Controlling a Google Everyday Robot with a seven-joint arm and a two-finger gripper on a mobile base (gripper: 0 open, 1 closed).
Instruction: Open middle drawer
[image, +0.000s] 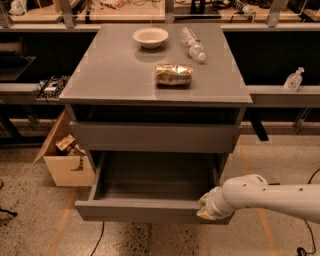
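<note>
The middle drawer (140, 211) is a plain grey handleless drawer. It stands pulled well out of the cabinet, and its empty grey box interior (155, 175) shows. My gripper (207, 207), at the end of a white arm that comes in from the right, is at the right end of the drawer's front panel, against its top edge. The drawer above it (152, 136) is shut. Anything below the open drawer is hidden by it.
On the cabinet top (100, 75) lie a white bowl (150, 36), a clear plastic bottle on its side (193, 44) and a crumpled snack bag (173, 74). An open cardboard box (67, 162) stands on the floor at the left. A small pump bottle (293, 80) is on the right shelf.
</note>
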